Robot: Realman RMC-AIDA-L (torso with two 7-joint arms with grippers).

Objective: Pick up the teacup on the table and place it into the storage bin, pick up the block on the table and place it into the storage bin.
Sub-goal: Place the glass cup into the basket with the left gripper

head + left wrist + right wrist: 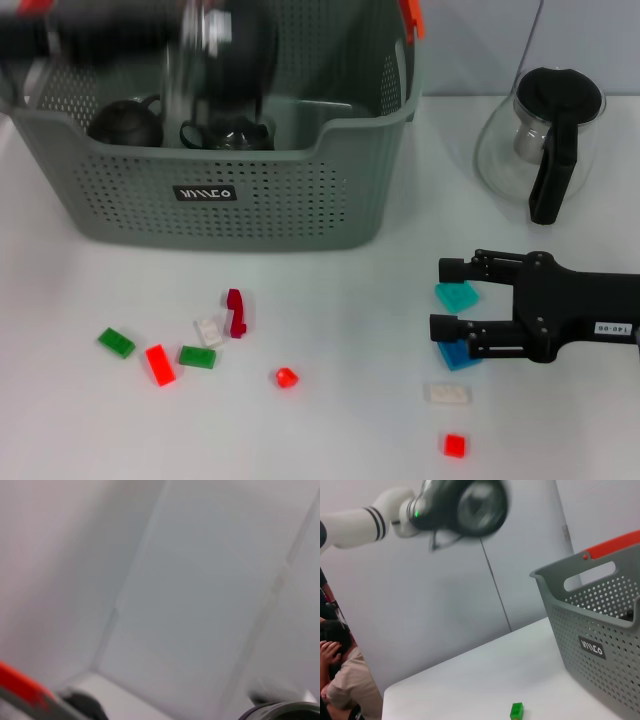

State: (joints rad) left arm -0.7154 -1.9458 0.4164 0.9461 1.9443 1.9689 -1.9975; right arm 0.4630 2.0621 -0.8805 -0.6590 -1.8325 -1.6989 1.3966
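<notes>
The storage bin (250, 200) stands at the far left of the table (330, 420), its scooped front rim and black logo label facing you. Inside it, against the front wall, you see a dark round teapot (125, 122) on the left and a dark teacup (228, 133) just beside it toward the middle. The left gripper (215, 45) hangs above the bin's interior, over the teacup; it is smeared, but its fingers are nearly closed, and the left wrist view shows only a pale wall, a strip of orange and a dark rim at the edge. The blocks lie on the table in front of the bin. Near the left front you find a green block (116, 342), a red block (160, 364), a second green block (197, 356), a white block (209, 331) and a dark red block (236, 312), with the white and dark red ones touching or nearly so. A small red block (286, 377) lies apart, toward the middle. The right gripper (455, 298) is held well above the table at the right, its fingers spread apart and holding nothing. A teal block (456, 295) lies on the table well below the fingers, and a blue block (458, 354) lies below the nearer finger. Nearer you lie a white flat block (447, 394) and a red square block (455, 445). A glass carafe (540, 140) with a black handle stands at the far right, well apart from the bin.
</notes>
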